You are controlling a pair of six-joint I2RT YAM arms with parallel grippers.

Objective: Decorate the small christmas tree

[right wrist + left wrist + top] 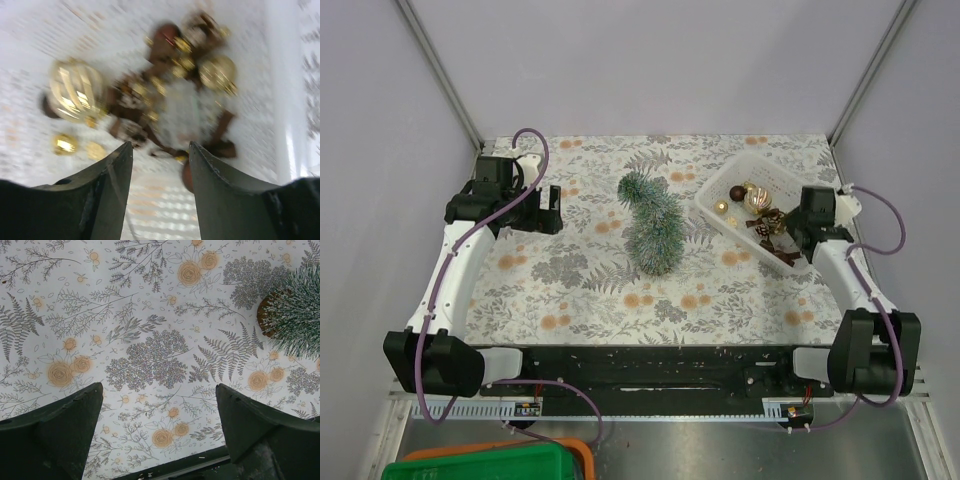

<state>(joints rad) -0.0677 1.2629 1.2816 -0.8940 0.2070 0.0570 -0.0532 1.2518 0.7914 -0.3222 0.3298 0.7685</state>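
Observation:
The small christmas tree (652, 221) lies on its side in the middle of the floral cloth; its frosted bristles and tan wooden base (267, 315) show at the right edge of the left wrist view. My left gripper (552, 210) is open and empty, well left of the tree, above bare cloth (159, 390). My right gripper (794, 238) is open above the white bin (720, 196) of gold and brown baubles (757, 200). In the blurred right wrist view the gripper (161, 150) hangs over the ornament pile (165, 85) with nothing between its jaws.
Grey walls enclose the table at left, back and right. The black base rail (650, 365) runs along the near edge. A green and orange crate (490, 462) sits below the table at the front left.

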